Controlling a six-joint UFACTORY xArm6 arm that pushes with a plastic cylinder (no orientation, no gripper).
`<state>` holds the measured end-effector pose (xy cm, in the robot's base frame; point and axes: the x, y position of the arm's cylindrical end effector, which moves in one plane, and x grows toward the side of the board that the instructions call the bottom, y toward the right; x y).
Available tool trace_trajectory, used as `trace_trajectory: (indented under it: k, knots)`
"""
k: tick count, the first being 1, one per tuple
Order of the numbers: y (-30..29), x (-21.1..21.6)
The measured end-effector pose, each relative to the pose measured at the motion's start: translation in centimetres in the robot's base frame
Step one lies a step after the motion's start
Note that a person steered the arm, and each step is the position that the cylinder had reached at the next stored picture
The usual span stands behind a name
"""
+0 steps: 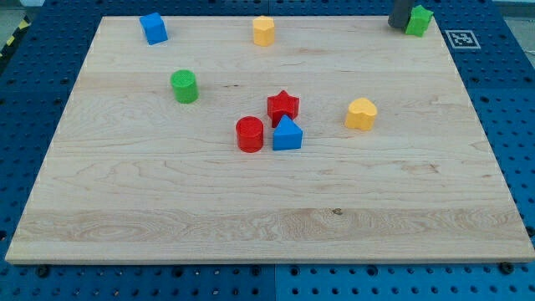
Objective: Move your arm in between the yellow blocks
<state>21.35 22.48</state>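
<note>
My tip (396, 26), a dark rod end with no claw to open or close, sits in the frame's upper right touching the green block (420, 20). One yellow hexagonal block (264, 30) lies top centre, the other yellow block (361, 114) right of centre on the wooden board (167, 217).

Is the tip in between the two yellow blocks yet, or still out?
Out. My tip sits at the view's top right, touching the green block, right of both yellow blocks.

On the worktop (125, 209) you see a red cylinder (249, 134), a red star (283, 106) and a blue triangular block (287, 134) close together near the centre. A green cylinder (185, 86) stands at ten o'clock, a blue block (154, 28) at eleven, a green block (420, 20) at one.
</note>
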Motion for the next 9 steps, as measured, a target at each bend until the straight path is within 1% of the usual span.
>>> trace_trajectory:
  k: [2, 4, 5, 7, 8, 9]
  knots:
    - [-0.1, 0.6]
    - [-0.5, 5.8]
    - [-0.5, 9.5]
    - [-1.0, 10.3]
    - [-3.2, 10.7]
    - [-7.8, 10.7]
